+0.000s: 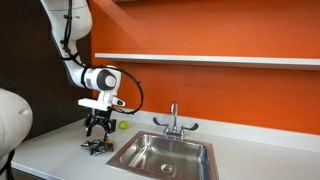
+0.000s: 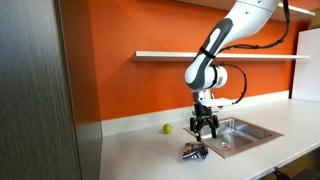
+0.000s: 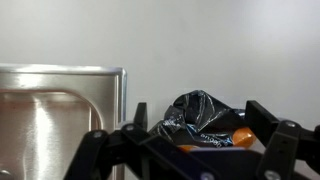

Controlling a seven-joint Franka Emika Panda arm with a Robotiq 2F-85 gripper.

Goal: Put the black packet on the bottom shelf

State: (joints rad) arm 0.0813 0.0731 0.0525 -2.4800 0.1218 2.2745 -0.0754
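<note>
Packet [image 1: 96, 145], black and crumpled, is lying on the white counter [image 1: 55, 150] in an exterior view, just beside the sink [image 1: 160, 155] and well below the shelf [image 1: 200, 60] running along the orange wall. Gripper [image 1: 97, 125] is hanging directly over the packet, fingers pointing down and spread; they are not touching it. Ball [image 1: 123, 126], yellow-green, is sitting near the wall behind. In an exterior view, packet [image 2: 194, 151] is resting on the counter with gripper [image 2: 205, 126] hanging above it, ball [image 2: 167, 128] apart to one side, sink [image 2: 245, 133] close by. Wrist view: fingers [image 3: 262, 120] are standing wide apart, flanking the packet [image 3: 205, 112] and gripping nothing; sink [image 3: 55, 110] is showing beside it.
</note>
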